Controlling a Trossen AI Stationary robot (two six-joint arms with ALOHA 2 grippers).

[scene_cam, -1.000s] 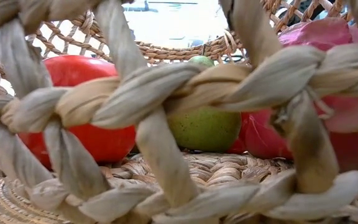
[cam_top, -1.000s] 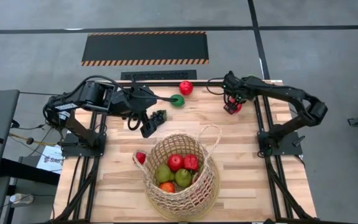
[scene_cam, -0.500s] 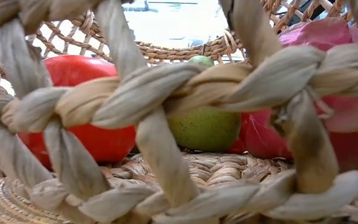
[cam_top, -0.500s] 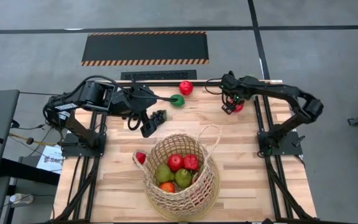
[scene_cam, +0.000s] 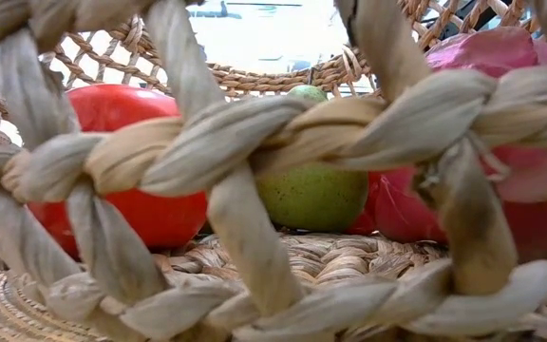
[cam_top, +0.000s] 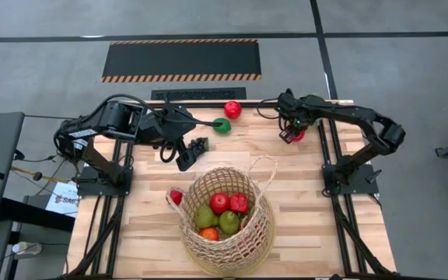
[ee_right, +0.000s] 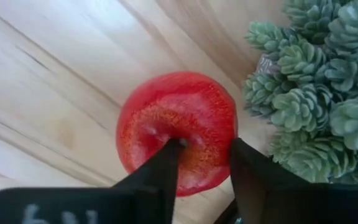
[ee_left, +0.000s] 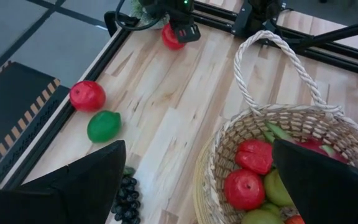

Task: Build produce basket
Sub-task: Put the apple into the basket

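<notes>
Low view sits right against the basket (scene_cam: 254, 133), its weave filling the picture, with a red fruit (scene_cam: 131, 161), a green pear (scene_cam: 313, 190) and a pink one behind the strands. From above, the basket stands at the near middle of the table (cam_top: 309, 202) and already holds several fruits; a small red piece (cam_top: 176, 196) lies just outside its left rim.

The step in hand is another pick-up, at the far right corner. The right gripper (ee_right: 201, 155) has its two dark fingers pinched in on the top of a red apple (ee_right: 179, 127), one at the stem dimple and one on the apple's flank; whether the grip is firm I cannot quite tell, as the apple seems to rest on the wood. A pale green spiky ball (ee_right: 316, 68) lies just beside it.

The aim is a lift clear of that ball, then a carry to the basket.

The left gripper (cam_top: 190, 154) hovers spread wide between the basket and the far edge, holding nothing; a grape bunch (ee_left: 124, 198), a lime (cam_top: 222, 125) and another red fruit (cam_top: 232, 109) wait beyond.
</notes>
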